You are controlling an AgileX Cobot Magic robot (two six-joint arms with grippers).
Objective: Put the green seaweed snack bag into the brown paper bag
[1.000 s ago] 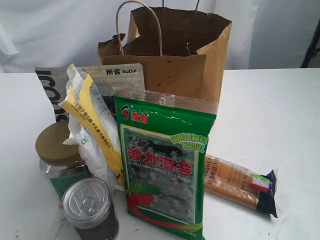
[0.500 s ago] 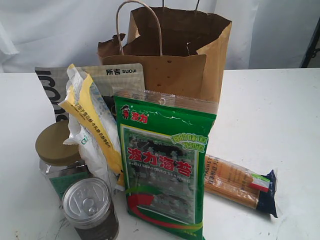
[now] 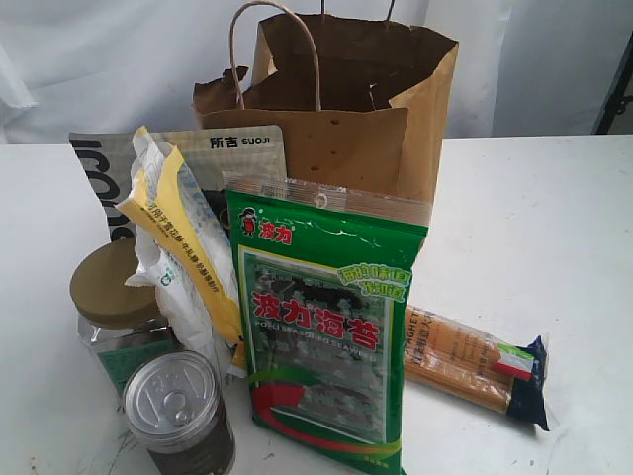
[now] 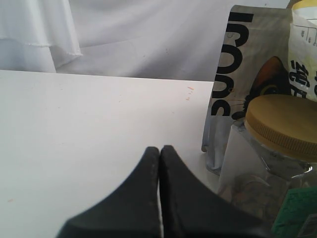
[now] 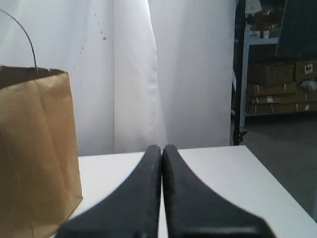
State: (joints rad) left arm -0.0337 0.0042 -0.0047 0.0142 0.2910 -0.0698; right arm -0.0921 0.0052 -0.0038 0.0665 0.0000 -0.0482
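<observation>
The green seaweed snack bag [image 3: 321, 327] stands leaning at the front centre of the white table, red characters and dark seaweed panel facing the exterior camera. Behind it the brown paper bag [image 3: 341, 109] stands upright and open at the top, one cord handle raised; its side also shows in the right wrist view [image 5: 34, 148]. Neither gripper appears in the exterior view. My left gripper [image 4: 159, 148] is shut with nothing in it, over bare table beside the jar. My right gripper [image 5: 162, 148] is shut and empty, to the side of the paper bag.
A yellow-and-white pouch [image 3: 183, 252] leans left of the snack bag. A grey coffee pouch [image 3: 178, 163] stands behind it, also seen as the grey pouch [image 4: 242, 74]. A gold-lidded jar [image 3: 114, 297], a silver-lidded can [image 3: 178, 406] and a spaghetti packet [image 3: 475, 361] lie around.
</observation>
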